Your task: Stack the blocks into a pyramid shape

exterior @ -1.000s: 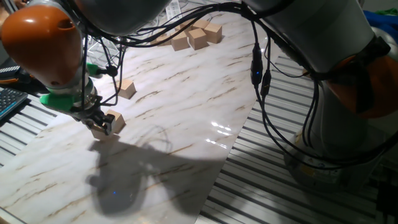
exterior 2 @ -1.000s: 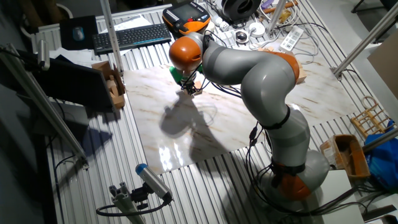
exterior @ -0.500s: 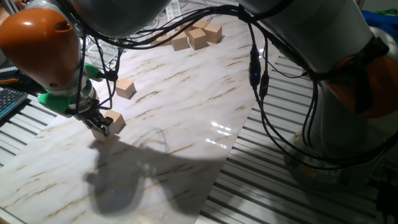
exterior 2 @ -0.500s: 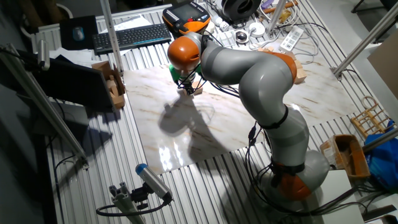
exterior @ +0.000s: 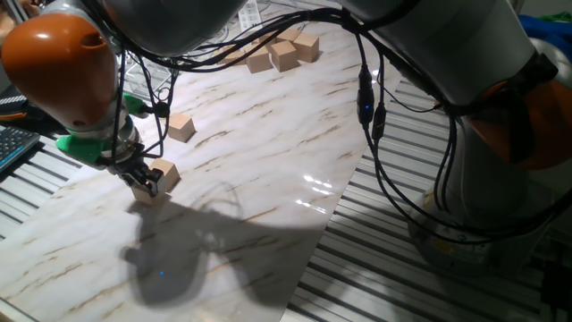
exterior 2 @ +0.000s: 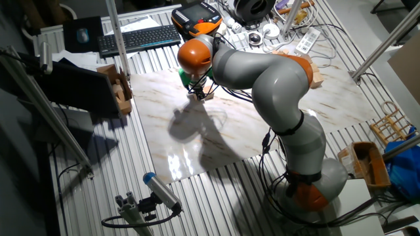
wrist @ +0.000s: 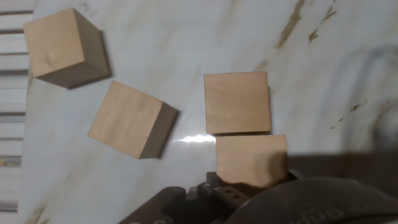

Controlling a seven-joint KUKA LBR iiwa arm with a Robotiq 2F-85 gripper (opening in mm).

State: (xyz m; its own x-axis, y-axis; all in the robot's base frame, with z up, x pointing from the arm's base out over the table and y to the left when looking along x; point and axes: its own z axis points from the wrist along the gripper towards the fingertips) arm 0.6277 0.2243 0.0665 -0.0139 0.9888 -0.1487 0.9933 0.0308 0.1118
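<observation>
My gripper [exterior: 143,179] is shut on one tan wooden block [exterior: 164,173], low over the marble board [exterior: 268,152] at its near left. In the hand view that block [wrist: 252,160] sits right at the gripper body. It borders a second block [wrist: 236,102], and two more blocks [wrist: 130,118] [wrist: 62,46] lie to the left. In one fixed view a loose block [exterior: 181,127] lies just beyond the gripper. Several blocks [exterior: 284,55] sit grouped at the far end. No stacked heap shows. In the other fixed view the gripper [exterior 2: 200,94] is at the board's far left.
The board lies on a slatted metal table [exterior: 384,259]. Black cables [exterior: 366,98] hang from the arm over the board. A keyboard [exterior 2: 138,39] and a teach pendant [exterior 2: 197,16] lie beyond the board's edge. The robot base [exterior 2: 308,183] stands at the right.
The hand with the block shifted very slightly down a second ago. It has stayed still for the last half second.
</observation>
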